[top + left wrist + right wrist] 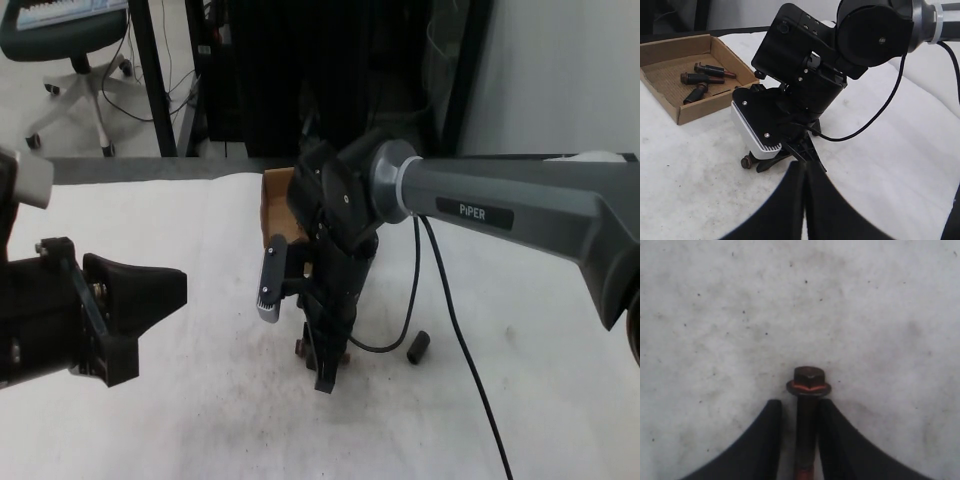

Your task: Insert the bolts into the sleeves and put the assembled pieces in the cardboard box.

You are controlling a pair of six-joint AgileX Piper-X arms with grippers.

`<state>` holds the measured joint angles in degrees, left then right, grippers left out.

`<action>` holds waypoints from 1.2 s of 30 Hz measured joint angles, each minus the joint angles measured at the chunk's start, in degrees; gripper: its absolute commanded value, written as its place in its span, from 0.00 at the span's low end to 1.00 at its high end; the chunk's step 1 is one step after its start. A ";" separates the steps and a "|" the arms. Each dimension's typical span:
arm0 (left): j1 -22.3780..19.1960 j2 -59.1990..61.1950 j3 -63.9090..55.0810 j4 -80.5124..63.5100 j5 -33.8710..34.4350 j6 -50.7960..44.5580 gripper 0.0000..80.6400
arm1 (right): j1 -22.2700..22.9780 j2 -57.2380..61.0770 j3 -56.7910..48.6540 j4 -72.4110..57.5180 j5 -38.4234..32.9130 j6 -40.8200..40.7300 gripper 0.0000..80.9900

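A rusty hex-head bolt (809, 382) lies on the white bench, its shank between the fingers of my right gripper (799, 405). The jaws stand open, with a gap on the left side of the shank only. In the high view that gripper (325, 378) points straight down at mid-bench, the bolt (300, 347) at its tips. A black sleeve (418, 347) lies a little to its right. The cardboard box (695, 112) holds three assembled pieces (702, 80). My left gripper (805, 169) is shut and holds nothing, hovering well to the left of the right gripper (787, 159).
The box (272, 200) sits just behind the right arm's wrist. A black cable (450, 300) hangs from the right arm and loops over the bench. An office chair (70, 50) and dark frame legs stand beyond the bench's far edge.
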<state>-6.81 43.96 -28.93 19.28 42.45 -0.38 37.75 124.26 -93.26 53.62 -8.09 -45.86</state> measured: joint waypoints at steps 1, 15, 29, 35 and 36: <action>0.00 0.00 0.00 0.00 0.00 0.00 0.00 | 0.00 0.00 0.00 -0.11 0.00 0.00 0.32; 0.00 0.00 0.00 0.00 0.00 0.00 0.00 | 0.25 -0.07 0.22 -1.57 0.07 0.00 0.32; 0.00 0.00 0.00 0.00 0.00 0.00 0.00 | 0.83 -0.07 0.22 -3.05 0.40 0.00 0.01; 0.00 0.00 0.00 0.00 0.00 0.00 0.00 | 0.83 -0.85 0.64 -3.78 0.40 0.95 0.01; 0.00 0.00 0.00 0.00 0.00 -0.11 0.00 | 0.83 -0.91 0.68 -3.83 0.40 0.95 0.01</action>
<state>-6.81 43.96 -28.93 19.28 42.45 -0.49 38.58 123.35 -92.58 49.80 -7.70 -44.91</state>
